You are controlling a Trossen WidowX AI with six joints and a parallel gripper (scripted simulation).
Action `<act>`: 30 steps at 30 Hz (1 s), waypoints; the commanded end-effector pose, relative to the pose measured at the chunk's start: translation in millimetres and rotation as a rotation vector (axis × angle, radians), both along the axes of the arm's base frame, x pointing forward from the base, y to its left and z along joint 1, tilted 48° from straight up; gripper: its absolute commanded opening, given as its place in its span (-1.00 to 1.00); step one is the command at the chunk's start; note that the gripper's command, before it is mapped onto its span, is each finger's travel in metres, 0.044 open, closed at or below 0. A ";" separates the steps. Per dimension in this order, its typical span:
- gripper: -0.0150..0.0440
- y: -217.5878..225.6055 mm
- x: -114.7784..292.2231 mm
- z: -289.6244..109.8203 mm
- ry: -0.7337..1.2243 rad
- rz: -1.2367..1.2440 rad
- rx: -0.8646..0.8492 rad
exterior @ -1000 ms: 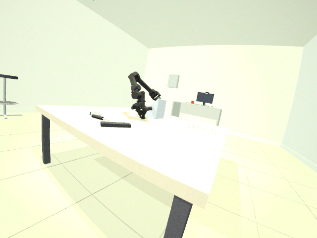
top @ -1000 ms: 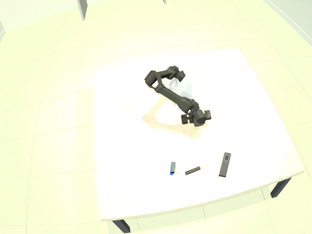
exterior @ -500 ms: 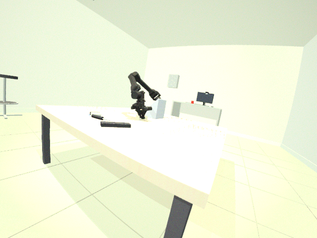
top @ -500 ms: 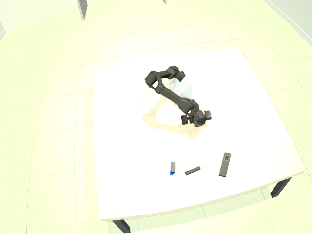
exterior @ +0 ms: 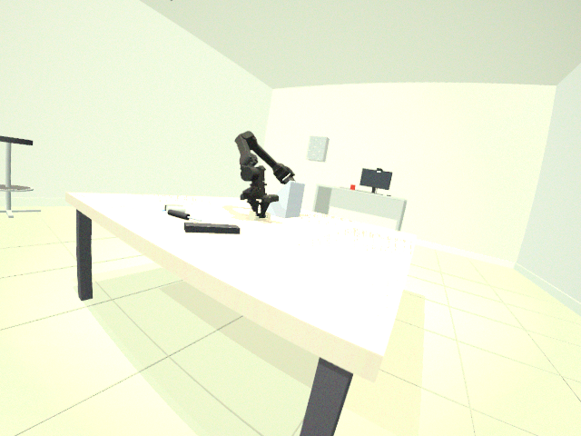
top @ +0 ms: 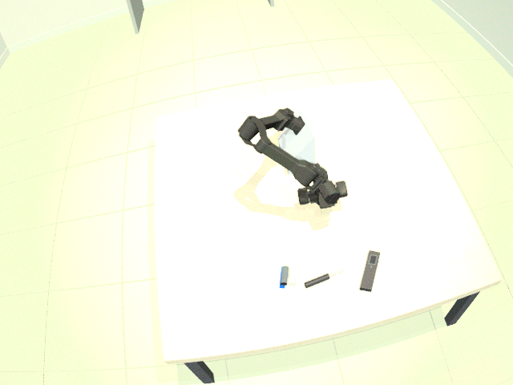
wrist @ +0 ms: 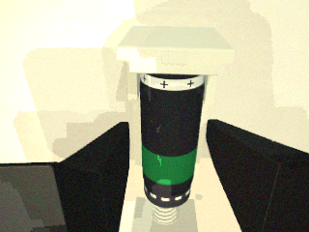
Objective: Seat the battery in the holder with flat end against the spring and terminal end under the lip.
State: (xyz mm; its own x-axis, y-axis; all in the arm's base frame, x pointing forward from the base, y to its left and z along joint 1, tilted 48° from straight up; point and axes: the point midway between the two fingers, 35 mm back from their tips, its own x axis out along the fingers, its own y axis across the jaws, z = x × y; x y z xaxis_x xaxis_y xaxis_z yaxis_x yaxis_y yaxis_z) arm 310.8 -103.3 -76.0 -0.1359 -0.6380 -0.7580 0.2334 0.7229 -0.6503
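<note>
While lying straight in pale holder (wrist: 175,50), plus end under lip, flat end on spring (wrist: 165,215): black-and-green battery (wrist: 169,140), end effector (wrist: 169,159) fingers apart, clear of both sides

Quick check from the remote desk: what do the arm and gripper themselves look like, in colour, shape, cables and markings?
The arm is matte charcoal-black, with blocky box-section links and rounded joint housings. No cables or markings show. The gripper has two plain black, flat-faced, slab-like fingers.
</note>
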 end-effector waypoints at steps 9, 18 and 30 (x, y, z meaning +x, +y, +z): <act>0.21 8.9 1.0 7.2 0.002 0.006 -0.001; 1.00 65.3 4.7 57.4 -0.007 0.003 0.006; 1.00 66.4 3.6 56.3 -0.007 0.003 0.006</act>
